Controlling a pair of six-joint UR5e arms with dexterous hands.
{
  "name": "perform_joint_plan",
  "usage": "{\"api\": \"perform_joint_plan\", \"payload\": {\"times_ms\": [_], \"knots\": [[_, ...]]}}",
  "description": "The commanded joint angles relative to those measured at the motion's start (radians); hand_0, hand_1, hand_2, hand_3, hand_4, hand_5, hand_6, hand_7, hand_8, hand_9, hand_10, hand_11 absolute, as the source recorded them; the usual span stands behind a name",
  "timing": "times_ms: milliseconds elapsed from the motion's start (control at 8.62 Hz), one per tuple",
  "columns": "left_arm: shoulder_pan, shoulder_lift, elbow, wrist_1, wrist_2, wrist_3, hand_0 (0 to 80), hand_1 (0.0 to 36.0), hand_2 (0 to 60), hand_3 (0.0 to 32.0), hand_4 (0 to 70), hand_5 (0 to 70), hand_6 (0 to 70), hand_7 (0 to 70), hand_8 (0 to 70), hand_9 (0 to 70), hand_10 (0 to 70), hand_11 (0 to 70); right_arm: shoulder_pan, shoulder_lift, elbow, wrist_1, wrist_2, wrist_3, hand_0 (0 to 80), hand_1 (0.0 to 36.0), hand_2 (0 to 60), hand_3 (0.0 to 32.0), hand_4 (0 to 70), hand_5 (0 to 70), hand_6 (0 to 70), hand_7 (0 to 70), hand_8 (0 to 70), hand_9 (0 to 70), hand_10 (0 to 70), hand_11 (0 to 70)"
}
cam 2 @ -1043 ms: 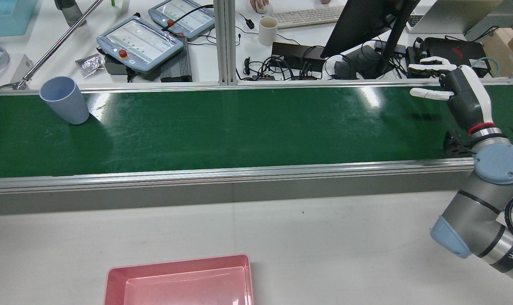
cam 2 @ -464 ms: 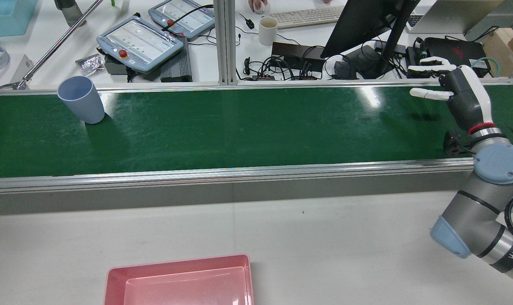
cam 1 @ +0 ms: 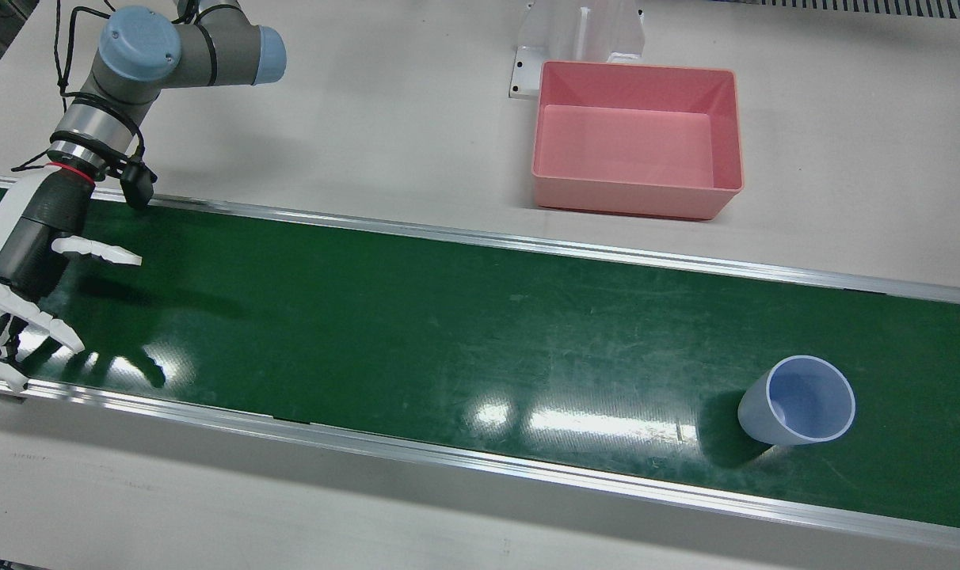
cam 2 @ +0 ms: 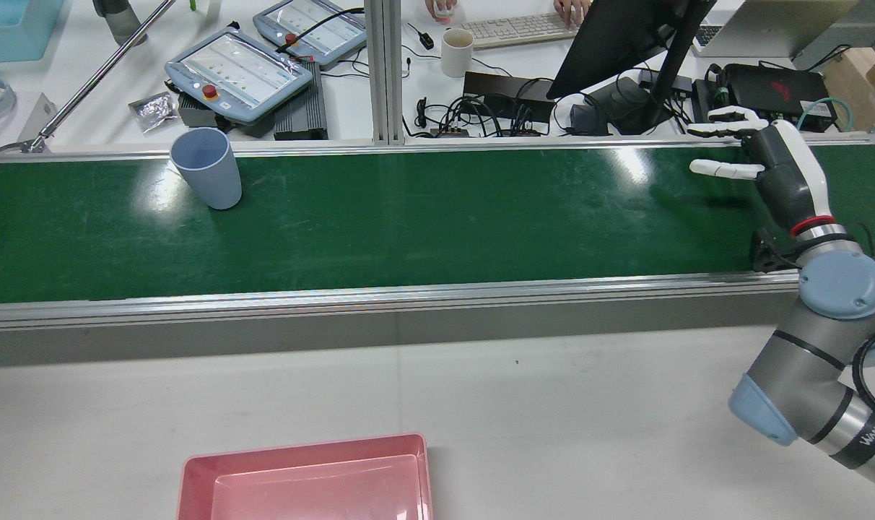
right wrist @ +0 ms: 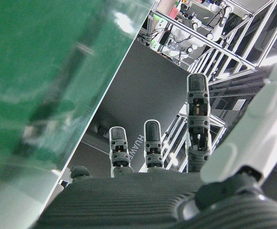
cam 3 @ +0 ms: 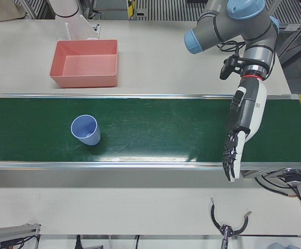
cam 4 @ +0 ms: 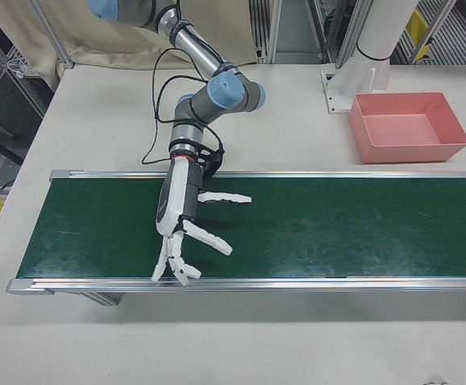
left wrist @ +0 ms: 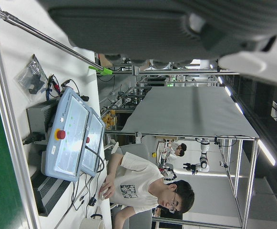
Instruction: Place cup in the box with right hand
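Pre-grasp: right hand [cam 2: 777, 162] fingers [cam 2: 719, 168] spread, empty; cup [cam 2: 208, 167] upright, well beyond fingertips; next needs a reach.

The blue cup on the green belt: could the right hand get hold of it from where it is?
Probably not yet. The blue cup stands far along the belt from the open right hand; nothing lies between them.
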Motion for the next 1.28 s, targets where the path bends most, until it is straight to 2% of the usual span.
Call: {"api": "perform_joint_plan", "payload": {"times_ms": [0, 1159], "knots": [[0.0, 0.0, 0.0, 0.0, -0.001, 0.0, 0.0, 0.0, 0.0, 0.0, 0.0, 0.0, 0.0, 0.0, 0.0, 0.0, 0.0, 0.0, -0.001, 0.0, -0.001, 0.0, 0.0, -0.002, 43.1, 2.0, 9.2, 18.2, 45.1, 1.2, 5.3, 39.9, 10.8, 21.9, 0.0, 0.0], [0.0, 0.0, 0.0, 0.0, -0.001, 0.0, 0.0, 0.0, 0.0, 0.0, 0.0, 0.0, 0.0, 0.0, 0.0, 0.0, 0.0, 0.0, 0.014, -0.003, -0.001, 0.0, -0.005, -0.005, 43.5, 2.1, 8.8, 18.0, 46.2, 1.1, 5.3, 40.2, 10.7, 21.9, 0.0, 0.0]]}}
